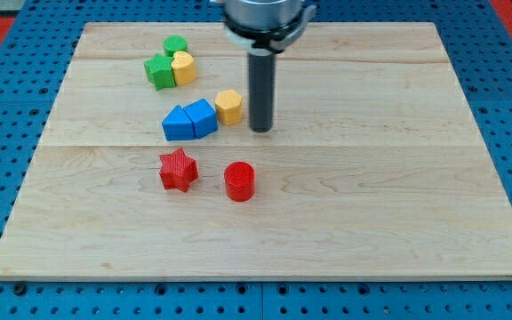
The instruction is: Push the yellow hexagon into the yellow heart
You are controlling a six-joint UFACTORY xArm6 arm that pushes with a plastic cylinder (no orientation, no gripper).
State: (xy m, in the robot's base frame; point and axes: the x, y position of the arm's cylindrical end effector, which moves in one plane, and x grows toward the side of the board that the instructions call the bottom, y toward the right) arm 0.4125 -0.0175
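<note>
A: Our arm carries no hand, only a rod; my tip point(260, 130) sits on the desk point(372, 204) just right of the yellow hexagon point(228, 107).

B: And the yellow heart point(183, 68)?

A: Up-left, against the green blocks point(165, 64). We should swing below-right of the hexagon, then push up-left, steering clear of the blue blocks point(190, 121).

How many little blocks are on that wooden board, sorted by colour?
Green: 2, a green star and a green block
Yellow: 2, the yellow heart and the yellow hexagon
Blue: 2, a blue triangle and a blue block
Red: 2, a red star and a red cylinder
Total: 8
</note>
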